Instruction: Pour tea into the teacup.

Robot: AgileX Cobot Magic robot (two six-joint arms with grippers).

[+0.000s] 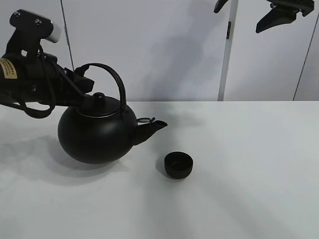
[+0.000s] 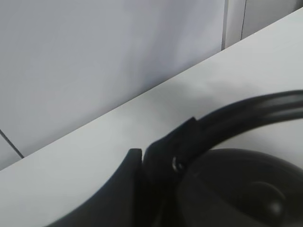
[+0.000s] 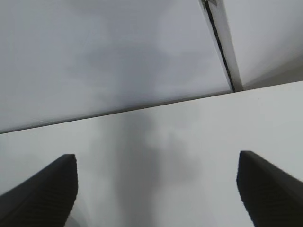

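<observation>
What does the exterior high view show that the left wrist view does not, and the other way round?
Only exterior high: the teacup, the spout, and the open right end effector raised high. Only left wrist: a close look at the left end effector shut on the arched handle. Both: the kettle, that handle, and the white table.

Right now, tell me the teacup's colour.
The teacup is black, best seen in the exterior high view.
</observation>
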